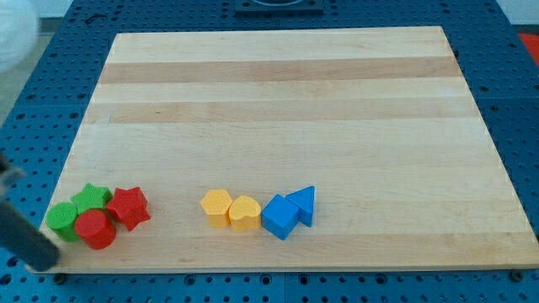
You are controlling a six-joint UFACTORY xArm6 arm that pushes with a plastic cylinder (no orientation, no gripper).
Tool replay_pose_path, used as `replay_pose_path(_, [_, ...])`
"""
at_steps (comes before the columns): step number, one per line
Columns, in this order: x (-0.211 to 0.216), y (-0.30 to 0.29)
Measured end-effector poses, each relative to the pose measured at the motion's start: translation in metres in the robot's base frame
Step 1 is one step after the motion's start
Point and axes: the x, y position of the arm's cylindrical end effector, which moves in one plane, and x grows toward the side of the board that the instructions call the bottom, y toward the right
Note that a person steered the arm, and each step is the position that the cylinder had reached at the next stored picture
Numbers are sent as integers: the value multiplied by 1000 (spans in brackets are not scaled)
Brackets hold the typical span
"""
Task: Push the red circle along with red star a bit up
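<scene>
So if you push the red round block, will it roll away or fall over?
Probably neither. The red round block stands on its flat end and looks squat, so it should slide, not roll or tip. It seems to touch the red star and a green block, so those may shift too. My tip is at its lower left.

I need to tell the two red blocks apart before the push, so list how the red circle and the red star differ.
Shape: the red circle is a smooth round cylinder, while the red star has pointed arms.
Position: the red circle sits lower and further to the view's left; the red star sits up and to its right.
Neighbours: the red circle lies against the green blocks; the red star's right side is open.
Both are the same red, similar in size, and touching.
</scene>
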Motion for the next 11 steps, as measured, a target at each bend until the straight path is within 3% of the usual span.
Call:
replay_pose_path(3, [-22,10])
replay_pose_path(8, [-2,55])
replay_pose_path(11, [-17,116])
